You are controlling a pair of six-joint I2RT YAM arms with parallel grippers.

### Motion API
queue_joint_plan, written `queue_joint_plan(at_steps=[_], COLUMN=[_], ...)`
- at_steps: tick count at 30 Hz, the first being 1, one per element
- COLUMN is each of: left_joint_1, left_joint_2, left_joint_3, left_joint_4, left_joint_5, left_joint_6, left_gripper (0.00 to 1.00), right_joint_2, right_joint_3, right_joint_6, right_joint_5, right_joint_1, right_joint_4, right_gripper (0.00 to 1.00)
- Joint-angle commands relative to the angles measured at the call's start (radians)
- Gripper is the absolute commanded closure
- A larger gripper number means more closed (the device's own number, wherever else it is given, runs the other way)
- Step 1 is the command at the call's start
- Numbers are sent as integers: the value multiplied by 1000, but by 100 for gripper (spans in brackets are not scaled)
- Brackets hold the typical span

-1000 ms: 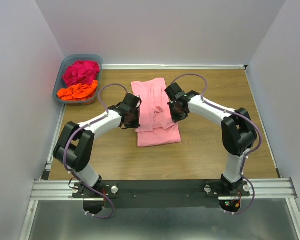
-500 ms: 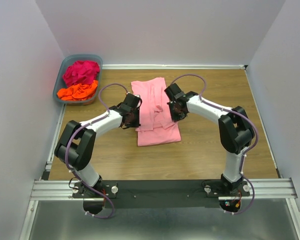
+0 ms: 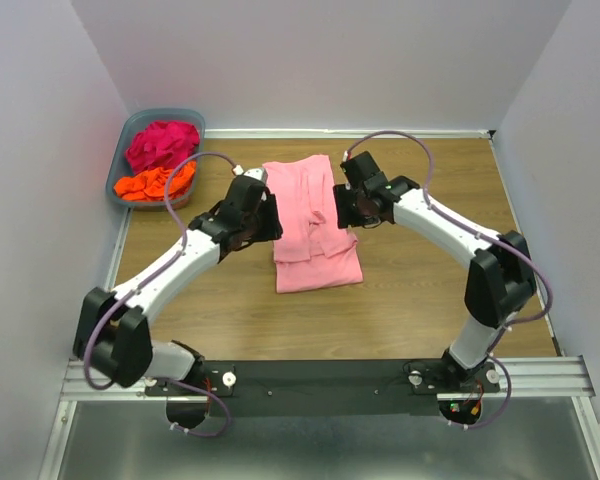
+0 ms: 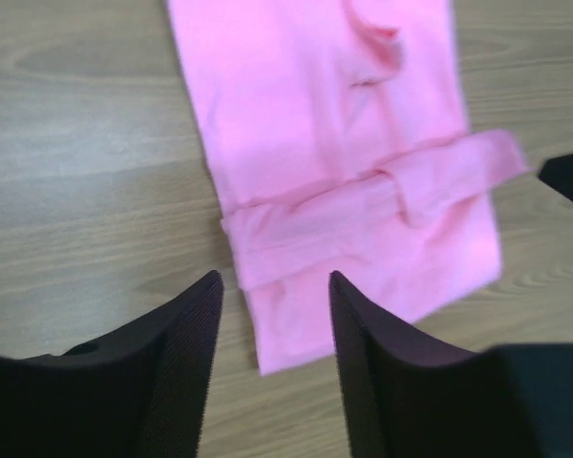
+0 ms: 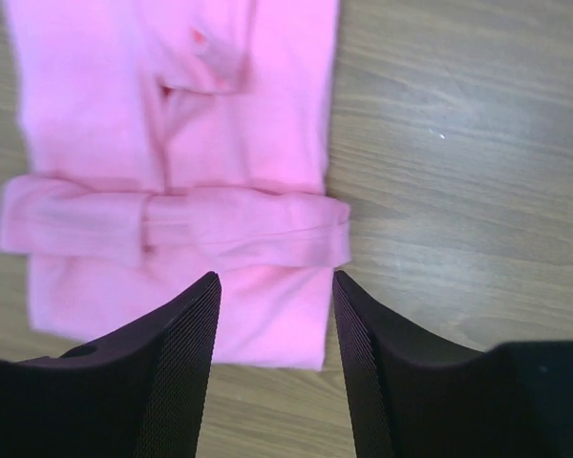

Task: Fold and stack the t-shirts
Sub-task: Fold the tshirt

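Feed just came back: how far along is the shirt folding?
Done: the pink shirt lies folded into a long strip, sleeves tucked across. In hand: the left fingers and right fingers are open over its two side edges, gripping nothing; the crosswise fold is not yet made. Left: the magenta shirt and orange shirt lie crumpled in the basket.

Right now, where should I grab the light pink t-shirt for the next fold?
The light pink t-shirt lies flat as a narrow strip, so only edges offer a lip. Probably pinch its long edges beside the folded sleeves: left gripper from the left, right gripper from the right.
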Motion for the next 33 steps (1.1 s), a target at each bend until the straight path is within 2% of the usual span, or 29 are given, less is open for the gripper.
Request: queue_joint_plan(at_steps=[1,2,3,5,10,19,27,33], left_joint_1=[-75,-75,-113,-165,-264,-288,-290,-288], left_joint_2=[-106,-118,-126,-103,-19,132,149,144], left_joint_3=[-77,-102,-126,-186,-221,-254,-286,-310], left_joint_4=[26,42,54,92,177,247,240,233], left_joint_5=[23,29,34,64,54,46,46,51], left_joint_6=[-63,-71,-80,-95,-120,-131,-135,-134], left_gripper=[64,70,70,73,79,80,80,80], right_joint_2=[-65,-70,-67,-59,-27,51,94,134], right_joint_3=[-63,-83,-100,-152,-221,-260,-269,-220], right_joint_6=[26,33,46,71,103,106,96,88], right_joint_5=[-116,-117,-150,-192,-272,-299,-299,-235], right_joint_1=[37,37,44,51,57,60,58,60], right_joint_4=[71,83,111,158,255,329,333,333], right_gripper=[45,48,55,62,68,73,73,76])
